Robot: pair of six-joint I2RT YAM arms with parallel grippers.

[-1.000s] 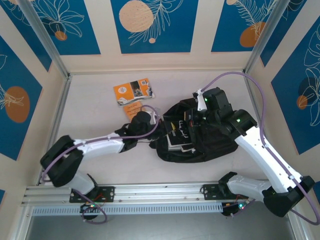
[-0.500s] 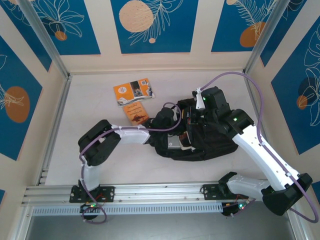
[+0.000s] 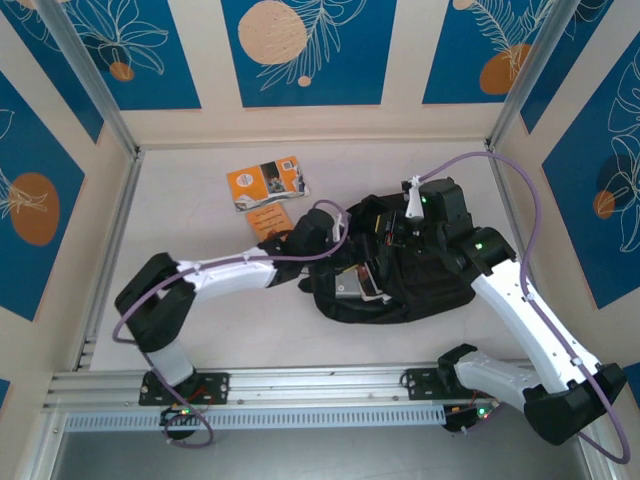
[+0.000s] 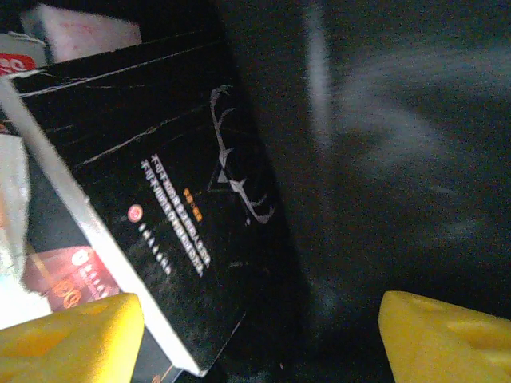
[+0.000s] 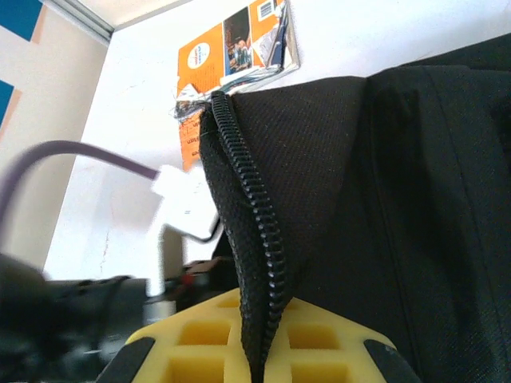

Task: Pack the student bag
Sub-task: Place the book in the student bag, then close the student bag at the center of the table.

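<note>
Left claw (image 4: 259, 339) wider, inside student bag (image 3: 432, 288)

- Top external: fixed high at the near side, looking down on the whole table (image 3: 230, 335).
- Left wrist: very close, facing a black-covered book (image 4: 160, 191).
- Right wrist: close along the student bag (image 5: 415, 159) zipper edge; shares the orange booklet (image 5: 239, 40) with the top view.

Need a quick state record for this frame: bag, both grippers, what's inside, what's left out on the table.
bag: student bag lying on table, mouth open
right gripper: shut on the bag's zipper edge
left gripper: open, empty, at bag mouth
inside: black-covered book
left out: large orange booklet, small orange booklet
</note>
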